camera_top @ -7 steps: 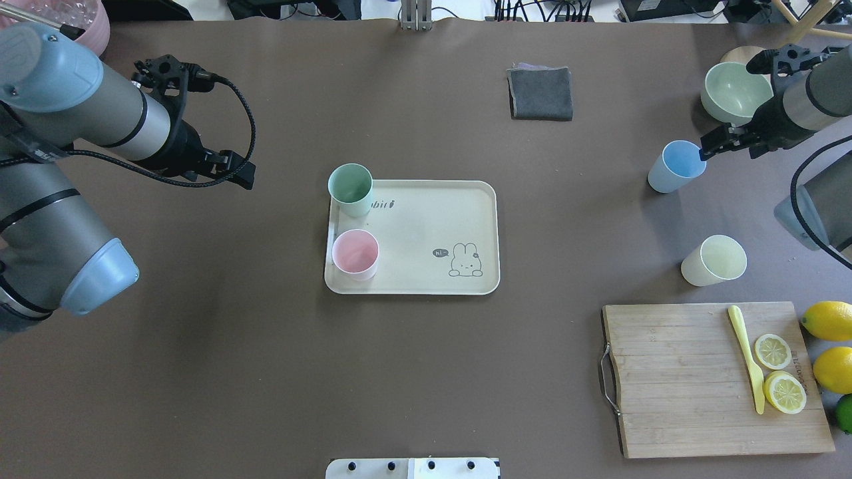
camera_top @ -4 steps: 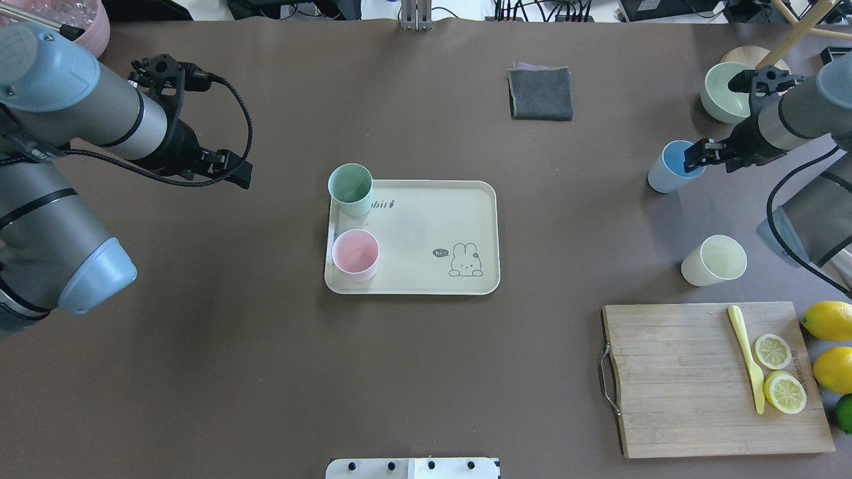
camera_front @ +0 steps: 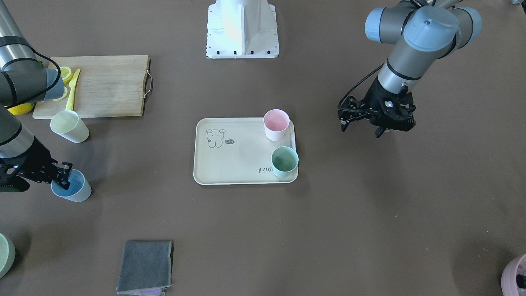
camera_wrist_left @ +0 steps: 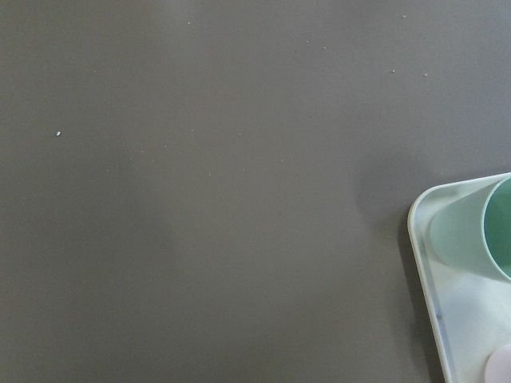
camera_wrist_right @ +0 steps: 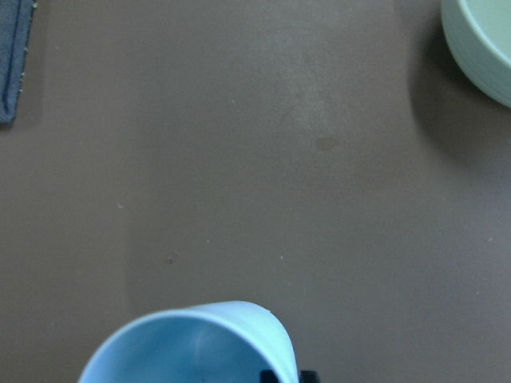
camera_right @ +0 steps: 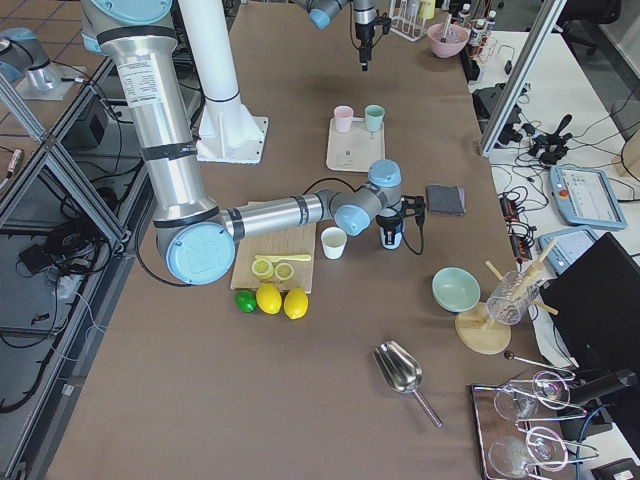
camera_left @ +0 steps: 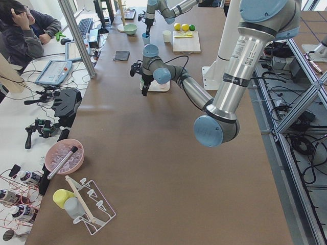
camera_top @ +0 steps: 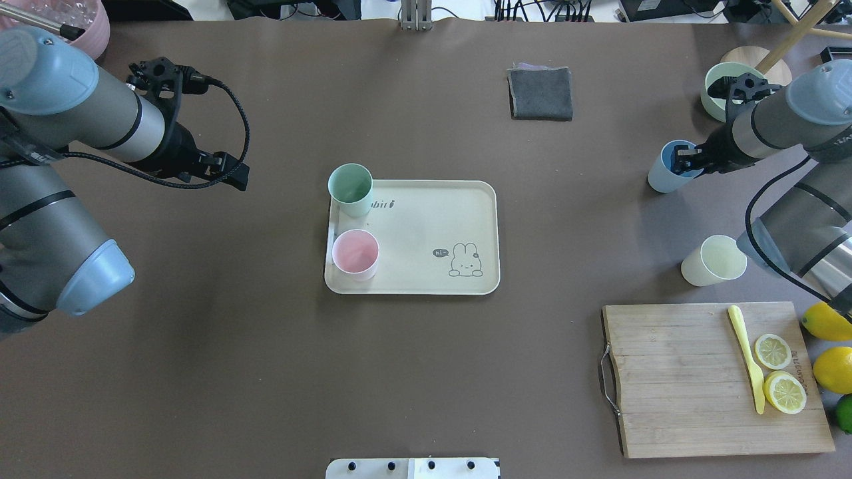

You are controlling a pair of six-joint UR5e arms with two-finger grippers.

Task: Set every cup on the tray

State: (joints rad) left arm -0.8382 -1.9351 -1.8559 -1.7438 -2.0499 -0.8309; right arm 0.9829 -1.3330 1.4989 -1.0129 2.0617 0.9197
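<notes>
Plainly, two cups are already on the tray (camera_top: 426, 219). The mint cup (camera_top: 351, 188) is in one corner and the pink cup (camera_top: 355, 253) is near it along the same short side. Both are upright and they do not touch. From overhead the mint cup seems to lean out over the corner, but the left wrist camera shows its base inside the raised rim.

The blue cup (camera_top: 662, 176) stands on the table (camera_top: 426, 372) well apart from the tray, near a sage bowl (camera_wrist_right: 483, 48). The right claw (camera_top: 682, 163) is at its rim. Overhead it merely overlaps the cup's mouth, while the front-facing camera shows one finger dipped inside. The right wrist camera catches only dark tips at its bottom edge, one on each side of the cup wall (the frame cuts them off). I cannot tell whether they pinch the wall or just straddle it.

The yellow cup (camera_top: 712, 261) sits upright between the blue cup and the cutting board (camera_top: 679, 379), with nothing touching it. The front-facing view places it just beside the board's corner.

The left claw (camera_top: 234, 174) hangs over bare table beside the tray's cup end and carries nothing. Its own camera shows no fingers, only table and the tray corner. The front-facing view shows it spread wide open.
</notes>
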